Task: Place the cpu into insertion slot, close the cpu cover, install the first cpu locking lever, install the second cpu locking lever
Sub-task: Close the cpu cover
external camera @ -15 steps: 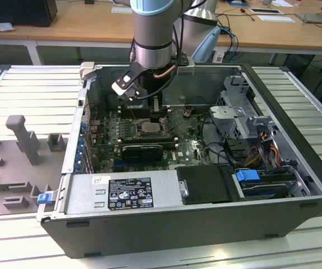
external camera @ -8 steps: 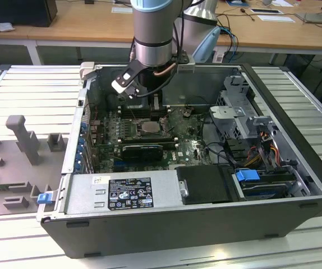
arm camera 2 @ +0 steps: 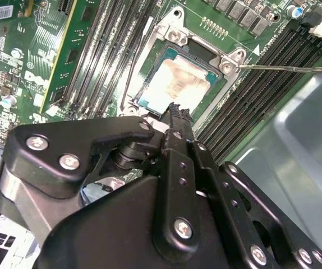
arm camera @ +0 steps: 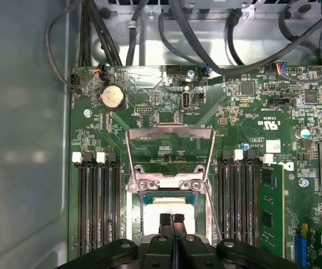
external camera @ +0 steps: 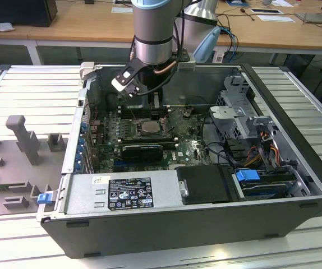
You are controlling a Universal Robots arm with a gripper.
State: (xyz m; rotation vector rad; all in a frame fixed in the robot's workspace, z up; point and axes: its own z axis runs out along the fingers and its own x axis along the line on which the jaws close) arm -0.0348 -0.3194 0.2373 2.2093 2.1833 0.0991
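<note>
In both wrist views the gripper [arm camera: 171, 219] [arm camera 2: 178, 112] is seen with its 2 black fingers pressed together, and nothing is seen gripped between them. The tips are held just over the near edge of the cpu [arm camera: 166, 204] [arm camera 2: 179, 83]; whether it is touched cannot be told. The cpu is seated flat in the slot [arm camera: 130, 216], with its pale metal face turned up. Just beyond it, the cover [arm camera: 169, 133] is tilted up on its hinge and stands open, and the green board is seen through its cut-out centre. 1 thin lever [arm camera: 210, 168] [arm camera 2: 284, 68] is seen standing free of the slot's frame, alongside the cover. 2 banks of long black memory slots [arm camera: 99, 202] are laid out, 1 on either side of the slot. Further on, a round coin battery [arm camera: 111, 96] is set on the board, and black cables [arm camera: 206, 53] are draped along the far wall. In the exterior view the arm [external camera: 152, 33] is reached down into the open computer case [external camera: 206, 224], which is laid on its side on a slatted metal table [external camera: 32, 84]. A wooden desk [external camera: 82, 25] is seen behind.
</note>
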